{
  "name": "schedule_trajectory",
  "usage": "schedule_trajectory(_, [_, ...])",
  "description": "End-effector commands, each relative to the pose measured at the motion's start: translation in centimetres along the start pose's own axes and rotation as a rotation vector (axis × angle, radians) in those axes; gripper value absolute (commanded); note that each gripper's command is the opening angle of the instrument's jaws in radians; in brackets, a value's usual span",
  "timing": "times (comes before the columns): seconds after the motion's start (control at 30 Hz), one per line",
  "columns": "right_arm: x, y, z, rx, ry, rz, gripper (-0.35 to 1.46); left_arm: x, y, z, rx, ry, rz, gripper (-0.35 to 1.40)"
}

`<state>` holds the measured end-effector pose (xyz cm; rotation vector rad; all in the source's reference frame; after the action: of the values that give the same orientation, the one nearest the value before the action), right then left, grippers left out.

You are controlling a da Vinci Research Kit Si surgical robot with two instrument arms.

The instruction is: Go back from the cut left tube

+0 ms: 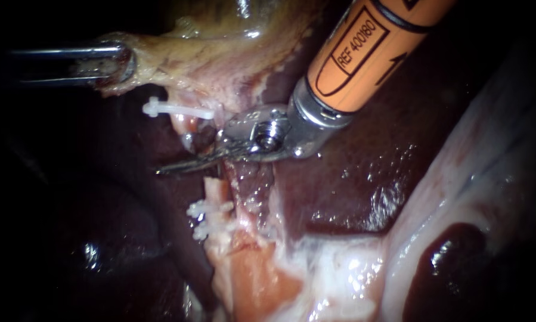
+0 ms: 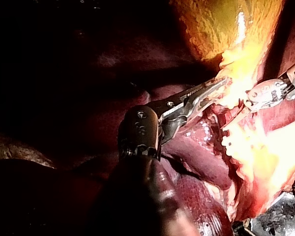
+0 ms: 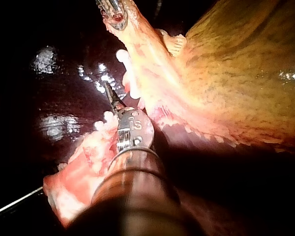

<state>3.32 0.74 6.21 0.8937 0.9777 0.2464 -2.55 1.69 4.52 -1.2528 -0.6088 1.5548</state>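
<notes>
The left tube is parted. Its upper stump (image 1: pixel 187 123) hangs from the gallbladder's neck with one white clip (image 1: pixel 173 109) across it. The lower stump (image 1: pixel 217 189) carries two white clips (image 1: pixel 207 209) close together. My right instrument (image 1: pixel 167 169), orange-shafted with thin blades, lies across the gap between the stumps with its blades shut and nothing held; the right wrist view shows its tip (image 3: pixel 109 91) beside the clipped tissue. My left instrument (image 1: pixel 120 65) comes in at the upper left, jaws shut on the pale edge of the gallbladder (image 1: pixel 220 27), seen too in the left wrist view (image 2: pixel 217 87).
Dark red liver (image 1: pixel 351 173) lies under and to the right of the tubes. A pale glistening band of tissue (image 1: pixel 458 179) runs down the right side. Raw orange-pink tissue (image 1: pixel 256 280) sits below the lower stump.
</notes>
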Motion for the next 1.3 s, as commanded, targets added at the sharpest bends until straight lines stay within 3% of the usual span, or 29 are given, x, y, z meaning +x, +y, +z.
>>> schedule_trajectory(0.03, [0.01, -0.01, 0.01, -0.004, 0.012, -0.001, 0.02, 0.0, 0.0, 0.0, 0.0, 0.0, 0.0, -0.35])
schedule_trajectory(0.1, [0.04, -0.03, 0.03, -0.028, 0.039, -0.002, 0.96, 0.0, 0.0, -0.01, 0.0, 0.0, 0.0, -0.35])
schedule_trajectory(0.13, [0.06, -0.04, 0.05, -0.041, 0.05, -0.001, 1.16, 0.0, -0.01, -0.01, -0.001, -0.001, 0.0, -0.35])
schedule_trajectory(0.23, [0.1, -0.08, 0.1, -0.055, 0.058, 0.006, 1.4, 0.0, -0.01, -0.02, -0.001, -0.001, 0.0, -0.35])
schedule_trajectory(0.47, [0.11, -0.18, 0.11, -0.071, 0.063, 0.005, 1.45, 0.0, -0.01, -0.02, -0.001, -0.001, 0.0, -0.35])
schedule_trajectory(0.6, [0.04, -0.35, -0.03, -0.149, 0.088, -0.008, 1.45, 0.0, -0.02, -0.02, -0.002, -0.001, 0.0, -0.35])
schedule_trajectory(0.73, [-0.05, -0.59, -0.3, -0.256, 0.109, -0.058, 1.45, 0.0, -0.04, -0.03, -0.002, -0.002, 0.001, -0.35])
schedule_trajectory(0.93, [-0.22, -0.9, -0.86, -0.341, 0.115, -0.09, 1.45, 0.0, -0.05, -0.03, -0.003, -0.002, 0.001, -0.35])
schedule_trajectory(1.1, [-0.42, -1.07, -1.32, -0.411, 0.115, -0.107, 1.45, 0.0, -0.05, -0.03, -0.003, -0.002, 0.001, -0.35])
schedule_trajectory(1.3, [-0.64, -1.17, -1.74, -0.433, 0.11, -0.107, 1.45, 0.0, -0.05, -0.04, -0.003, -0.002, 0.001, -0.35])
